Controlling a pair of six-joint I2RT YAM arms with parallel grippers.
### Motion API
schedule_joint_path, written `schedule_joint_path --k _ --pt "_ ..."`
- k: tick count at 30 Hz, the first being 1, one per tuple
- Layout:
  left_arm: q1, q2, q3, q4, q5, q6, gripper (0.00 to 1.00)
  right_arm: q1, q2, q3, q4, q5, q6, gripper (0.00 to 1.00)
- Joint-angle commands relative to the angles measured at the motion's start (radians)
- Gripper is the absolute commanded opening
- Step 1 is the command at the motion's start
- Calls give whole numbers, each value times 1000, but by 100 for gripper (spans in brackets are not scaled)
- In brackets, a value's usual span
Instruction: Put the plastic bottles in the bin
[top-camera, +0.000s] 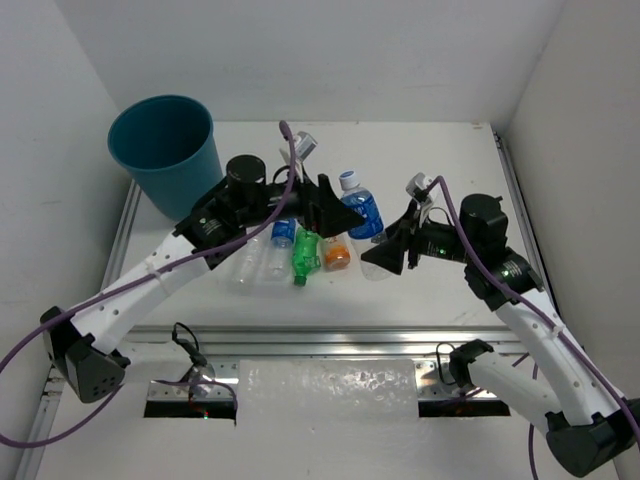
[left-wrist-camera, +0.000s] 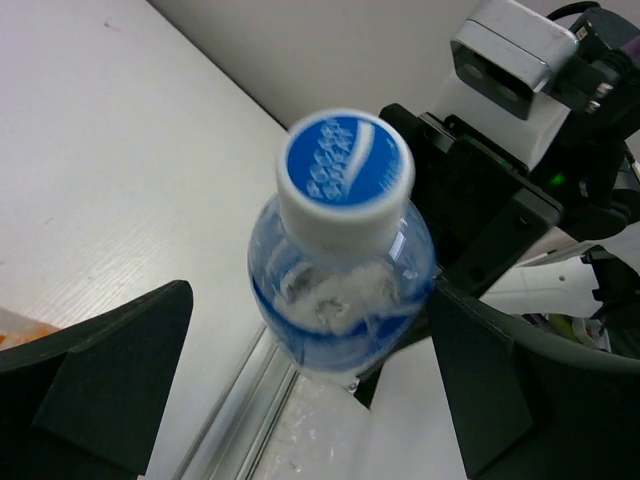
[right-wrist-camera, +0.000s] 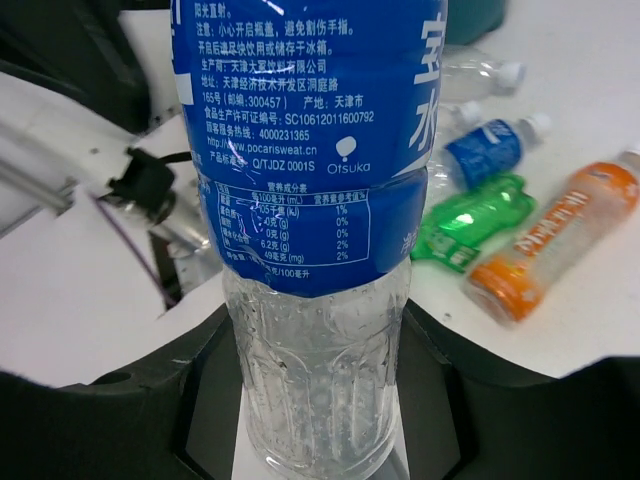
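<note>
My right gripper (top-camera: 383, 258) (right-wrist-camera: 315, 400) is shut on the clear lower end of a blue-labelled plastic bottle (top-camera: 363, 213) (right-wrist-camera: 310, 200), holding it up off the table. My left gripper (top-camera: 332, 205) (left-wrist-camera: 310, 400) is open around that bottle's capped top (left-wrist-camera: 345, 170). One finger is close against the bottle and the other stands well apart. More bottles lie on the table between the arms: clear ones (top-camera: 248, 270), a small blue-labelled one (top-camera: 283, 235) (right-wrist-camera: 495, 150), a green one (top-camera: 303, 257) (right-wrist-camera: 470, 220) and an orange one (top-camera: 337, 256) (right-wrist-camera: 555, 240). The teal bin (top-camera: 165, 150) stands at the far left.
White walls close the table at the back and on both sides. A metal rail (top-camera: 330, 340) runs along the near edge, with a sheet of clear plastic wrap (top-camera: 330, 392) in front of it. Purple cables trail along both arms.
</note>
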Motion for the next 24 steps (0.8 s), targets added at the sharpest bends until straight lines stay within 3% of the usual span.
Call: schedule_joint_path --k 1,3,5,6,8,9,10,11,13,14,16,18,22,24 --pt "-31 46 45 104 27 -20 99 -1 -10 18 99 -157 27 24" --pt "-47 54 39 141 61 -38 97 1 -11 26 102 -168 33 25" --pt "-56 72 51 185 95 -45 77 1 1 33 95 -166 29 25" --pt "-62 83 56 196 113 -51 46 -1 5 43 95 -168 27 25" --pt "-62 89 79 192 112 -54 10 1 2 44 95 -168 26 28" --pt "-62 89 96 119 60 -42 0 1 -5 41 87 -159 29 37" --pt "-61 83 115 75 -6 -26 0 -1 -30 35 79 -61 41 74" --pt "-50 69 167 17 -198 -6 0 1 -47 21 66 11 47 98" --pt "43 63 296 -188 -389 -21 0 -1 -85 20 -11 252 59 99" --pt "103 69 347 -336 -543 -32 0 -1 -88 38 -93 321 62 99" --pt "259 72 491 -437 -696 -29 0 -1 -87 61 -164 415 53 99" --pt "332 97 625 -534 -925 7 0 -1 -91 72 -204 423 43 99" --pt "529 218 804 -631 -1168 69 1 1 -107 52 -212 427 44 99" --pt "603 253 812 -591 -1185 96 6 1 -108 41 -203 423 53 99"
